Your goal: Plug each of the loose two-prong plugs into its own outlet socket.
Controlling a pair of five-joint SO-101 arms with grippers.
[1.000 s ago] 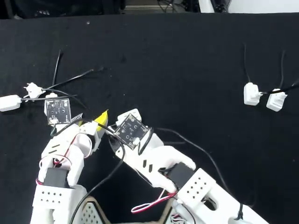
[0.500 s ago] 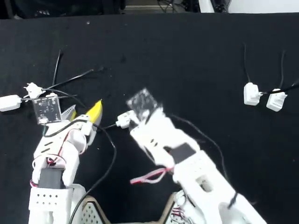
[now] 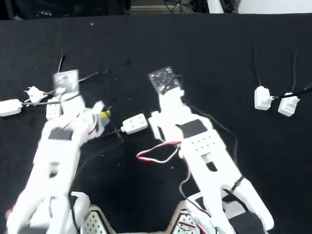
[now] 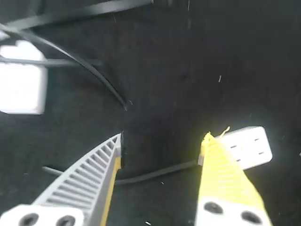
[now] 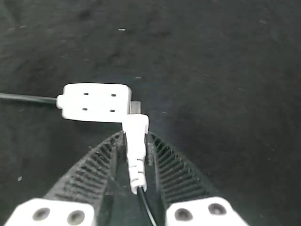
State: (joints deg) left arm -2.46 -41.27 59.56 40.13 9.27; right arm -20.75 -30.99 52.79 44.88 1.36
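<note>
A white outlet block [image 3: 134, 123] lies on the black table between the two arms, its cord running toward the left arm. My right gripper [image 5: 135, 134] is shut on a white two-prong plug [image 5: 135, 141], whose metal tip touches the short end of the outlet block [image 5: 96, 102]. My left gripper [image 4: 162, 136] is open over bare cloth with nothing between its fingers. The outlet block [image 4: 249, 146] sits just beyond its yellow finger [image 4: 221, 165]. Another white outlet block [image 4: 21, 89] lies off to the side. In the high view the left gripper [image 3: 102, 112] is just left of the outlet.
Several white connectors and thin black cords [image 3: 34, 95] cluster at the table's left edge. Two more white plugs [image 3: 262, 97] [image 3: 288, 105] lie at the far right. A black cord [image 4: 150, 172] crosses under the left gripper.
The right arm has stretched farther out over the table. The right arm swung to the right, and the outlet block now lies in the open between the arms.
</note>
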